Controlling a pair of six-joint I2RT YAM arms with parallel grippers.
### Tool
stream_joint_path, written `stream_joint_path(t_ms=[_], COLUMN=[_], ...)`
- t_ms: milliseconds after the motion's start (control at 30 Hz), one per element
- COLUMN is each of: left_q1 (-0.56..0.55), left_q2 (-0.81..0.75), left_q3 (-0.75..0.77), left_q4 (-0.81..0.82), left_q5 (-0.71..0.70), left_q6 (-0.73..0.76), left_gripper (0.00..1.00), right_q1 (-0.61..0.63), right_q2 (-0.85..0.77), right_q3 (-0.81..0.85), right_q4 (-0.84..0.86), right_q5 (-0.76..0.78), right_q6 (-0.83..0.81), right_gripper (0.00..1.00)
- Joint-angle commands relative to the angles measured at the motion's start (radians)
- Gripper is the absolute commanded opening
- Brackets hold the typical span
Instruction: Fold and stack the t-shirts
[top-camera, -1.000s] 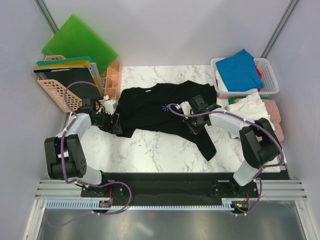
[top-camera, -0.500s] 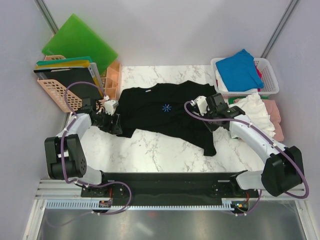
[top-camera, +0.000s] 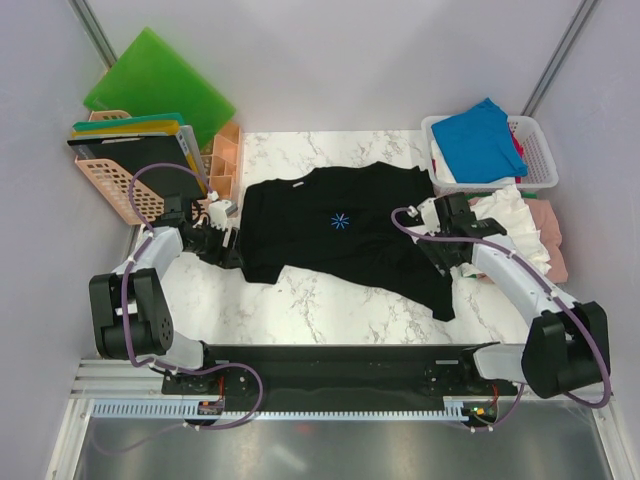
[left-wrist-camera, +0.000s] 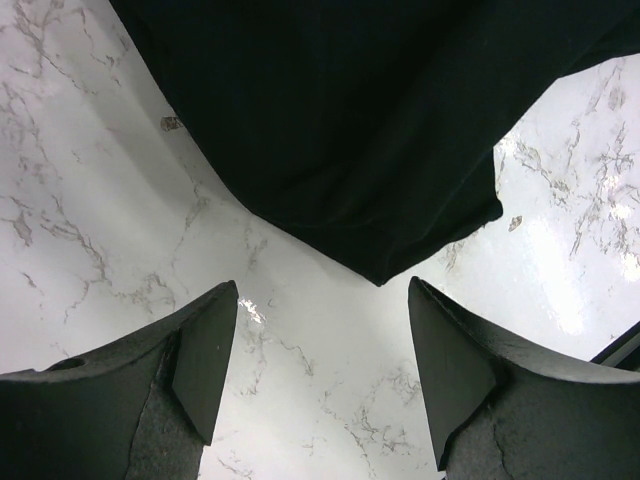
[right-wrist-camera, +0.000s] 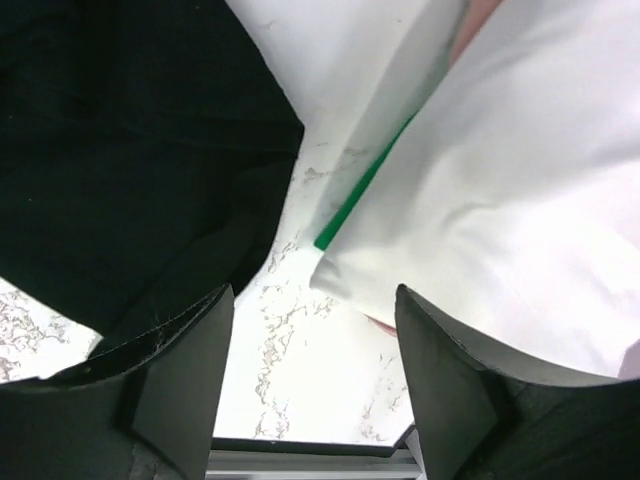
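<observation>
Black t-shirt (top-camera: 340, 225) lies spread open on the marble table (top-camera: 300, 300), white neck label toward the far edge, one corner trailing out toward the near right. No fold made yet, as far as I can judge, and no stack begun. Blue t-shirt (top-camera: 483, 135) sits on top in the white basket (top-camera: 535, 165). White t-shirt (top-camera: 500, 212) and pink t-shirt (top-camera: 548, 235) are heaped just beside it. Nearly all of the task is left to do.

Left gripper (left-wrist-camera: 320, 300): jaws wide apart, nothing between them. A corner of the black cloth lies just ahead of the fingertips, apart from them.

Right gripper (right-wrist-camera: 313, 300): jaws wide apart, empty, over bare marble. The black cloth's edge is on one side and the white cloth on the other, with a green strip (right-wrist-camera: 365, 190) showing beneath the white.
</observation>
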Motion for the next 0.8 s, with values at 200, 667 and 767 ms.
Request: stream_joint_path(t_ms=[200,667,767], left_q1=[-0.003,-0.015,-0.017], left_q2=[0.008,0.02,0.02], left_q3=[0.024,0.049,0.053], left_q4=[0.001,-0.002,-0.006], left_q5=[0.036,0.037,0.035], left_q6=[0.017,-0.008,-0.011], left_gripper=[0.76,0.76,0.76], right_q1=[0.008,0.301,0.335], right_q2=[-0.099,0.067,0.099], right_q3=[0.107,-0.1,-0.079], right_q4=[-0.175,0.251,0.256], right_q5=[-0.411,-0.155,-0.165], right_q6=[-0.038,-0.049,-0.043], right_gripper=[0.67,0.47,0.52])
